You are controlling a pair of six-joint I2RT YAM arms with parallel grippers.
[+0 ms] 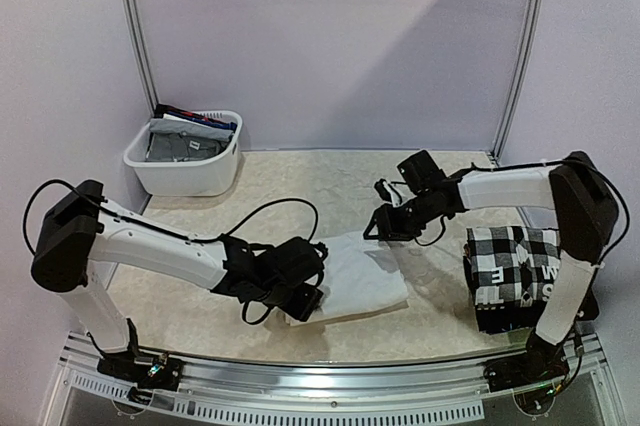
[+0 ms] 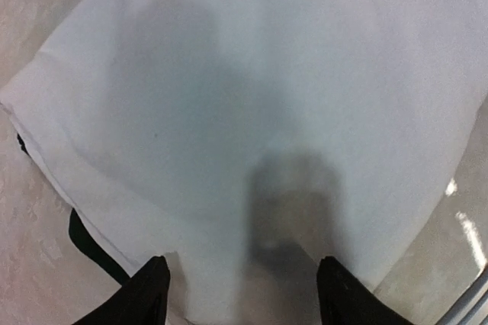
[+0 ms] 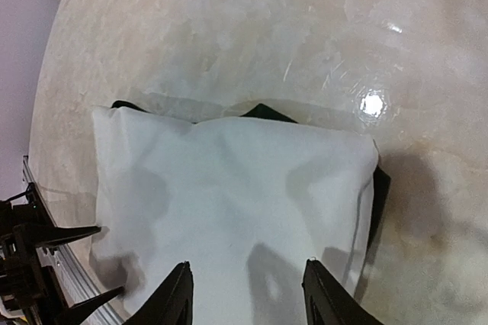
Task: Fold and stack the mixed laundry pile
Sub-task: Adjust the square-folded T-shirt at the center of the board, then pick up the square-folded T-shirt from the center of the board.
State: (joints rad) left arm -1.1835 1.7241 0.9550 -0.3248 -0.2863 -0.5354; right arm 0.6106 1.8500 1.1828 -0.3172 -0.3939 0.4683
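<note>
Centre table (image 1: 300,186), between your two arms: item one, white cloth (image 1: 360,271), folded to a rough rectangle and lying flat, with a dark part (image 3: 263,111) showing under its edges. Judged light, limp and several layers thick; it would have sagged and fallen open if you lifted it by one point. Best hold: two corners of one edge, all layers pinched together. The tabletop looked slick, so a slide was also open to you.

Left gripper (image 1: 302,294): fingers apart, nothing between them, low over the cloth's near-left edge. Whether the tips touched fabric, you could not tell.

Right gripper (image 1: 386,220): fingers apart, empty, hanging above the cloth's far-right side.

Right side, beside your right arm: item two, checkered shirt (image 1: 505,246) bearing white letters, folded, with a black piece (image 1: 520,291) at its near side; which lay uppermost you could not tell. Soft and bulkier, it looked a fair landing place for the cloth.

Far left: basket (image 1: 190,181), white, holding grey and blue garments (image 1: 185,144). Judged loose and soft, best taken one at a time from the top.
</note>
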